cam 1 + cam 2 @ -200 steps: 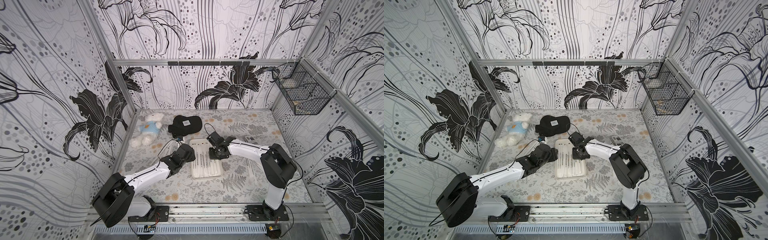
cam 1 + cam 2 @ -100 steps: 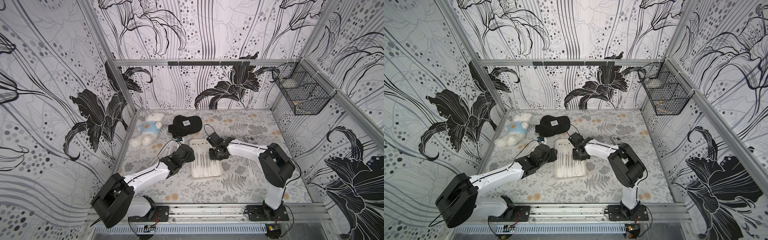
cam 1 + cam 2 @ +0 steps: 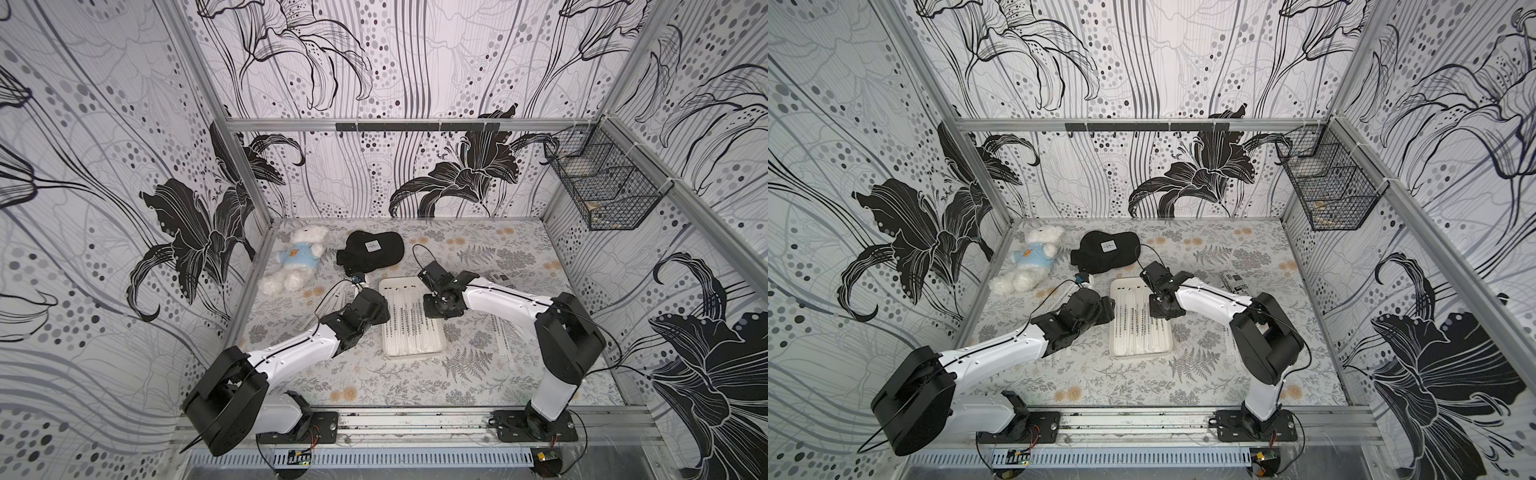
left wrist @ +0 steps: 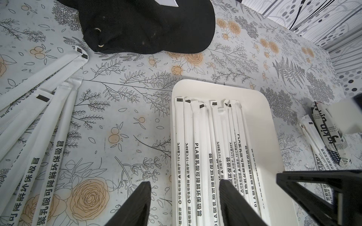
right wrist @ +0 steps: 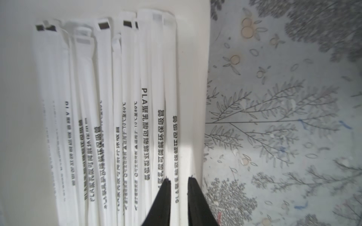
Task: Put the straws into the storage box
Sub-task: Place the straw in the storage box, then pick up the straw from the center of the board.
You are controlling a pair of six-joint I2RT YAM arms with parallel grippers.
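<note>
1. Straddling the left rim of the storage box (image 4: 254, 109), my left gripper (image 4: 184, 182) stands wide open and clamps nothing.
2. My right gripper (image 5: 179, 178) is at the box's right side with its jaws parted only a little. One straw lying along the right wall runs through the narrow gap, and I cannot tell whether my pads touch it.
3. The box lies flat on the floral tablecloth (image 3: 415, 386) between my two grippers, its long side running away from me. The straws (image 4: 197, 156) in it lie side by side, lengthwise, and cover most of the floor. Several show a dark mark at the far end.
4. More loose straws (image 4: 49, 117) fan out on the cloth just left of the box, beneath my left wrist.
5. To the right of the box, a few straws (image 3: 505, 332) lie on the cloth beside my right arm. A short fat white tube (image 3: 500, 277) with black print lies near their far ends.
6. Beyond the box a black cap (image 3: 372, 249) sits near its far left corner. A white teddy bear (image 3: 295, 259) in a light blue shirt lies left of the cap, by the left wall.
7. Farthest off, a black wire mesh basket (image 3: 602, 187) hangs high on the right wall.
</note>
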